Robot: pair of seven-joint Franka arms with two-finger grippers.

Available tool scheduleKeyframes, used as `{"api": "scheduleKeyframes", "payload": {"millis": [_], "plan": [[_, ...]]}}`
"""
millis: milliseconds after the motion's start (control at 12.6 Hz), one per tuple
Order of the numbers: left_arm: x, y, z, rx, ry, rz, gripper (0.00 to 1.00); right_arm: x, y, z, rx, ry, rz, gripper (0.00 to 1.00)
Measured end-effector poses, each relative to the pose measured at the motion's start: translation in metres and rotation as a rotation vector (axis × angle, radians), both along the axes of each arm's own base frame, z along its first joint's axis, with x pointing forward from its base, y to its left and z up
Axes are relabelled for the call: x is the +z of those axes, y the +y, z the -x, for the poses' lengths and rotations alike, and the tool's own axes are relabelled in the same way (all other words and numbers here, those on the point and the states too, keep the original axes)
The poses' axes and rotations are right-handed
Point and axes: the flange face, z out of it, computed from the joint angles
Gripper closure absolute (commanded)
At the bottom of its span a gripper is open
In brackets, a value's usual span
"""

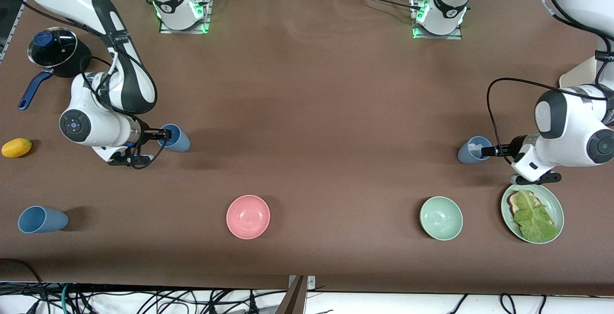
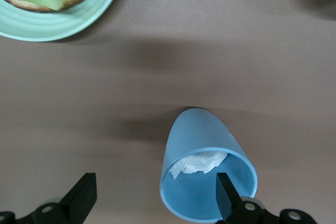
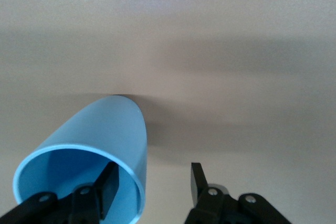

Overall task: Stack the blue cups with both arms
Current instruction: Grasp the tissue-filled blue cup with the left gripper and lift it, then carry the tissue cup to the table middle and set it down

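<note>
Now three blue cups stand on the brown surface (image 1: 307,88). One cup (image 1: 176,137) stands toward the right arm's end, and the right pincer (image 1: 163,135) is at its rim: one finger (image 3: 108,186) reaches inside the mouth while the other sits outside the wall, a clear gap still between them, so the cup wall is straddled but not pinched. A second cup (image 1: 472,150), with a crumpled white scrap (image 2: 199,162) inside it, stands toward the left arm's end; the left pincer (image 1: 489,151) is spread wide, one finger (image 2: 226,195) dipping into the cup's mouth and the other well off to the side, gripping nothing. The third cup (image 1: 41,219) stands alone, nearer the front camera than the first, at the right arm's end. Between the ends, nearer the camera, sit a pink bowl (image 1: 248,216) and a pale green bowl (image 1: 441,218), with a green plate (image 1: 556,208) carrying toast and lettuce (image 1: 535,218) just beside the green bowl. A yellow fruit (image 1: 17,147) and a dark lidded pot (image 1: 53,51) with a blue handle lie at the right arm's end.
</note>
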Motion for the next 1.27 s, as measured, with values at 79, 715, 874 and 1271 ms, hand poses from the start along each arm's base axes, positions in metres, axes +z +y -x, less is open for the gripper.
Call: {"api": "scheduleKeyframes", "payload": {"millis": [79, 715, 874, 1271], "plan": [[-0.006, -0.002, 0.000, -0.003, 0.004, 0.002, 0.40, 0.000, 0.000, 0.000, 0.000, 0.000, 0.000, 0.41], [-0.011, -0.011, -0.004, 0.023, -0.006, 0.034, 1.00, 0.000, 0.000, 0.000, 0.000, 0.000, 0.000, 0.54], [-0.001, -0.039, -0.014, 0.074, -0.031, 0.078, 1.00, 0.000, 0.000, 0.000, 0.000, 0.000, 0.000, 0.57], [0.040, -0.208, -0.024, 0.215, -0.051, 0.135, 1.00, 0.000, 0.000, 0.000, 0.000, 0.000, 0.000, 0.64]]}}
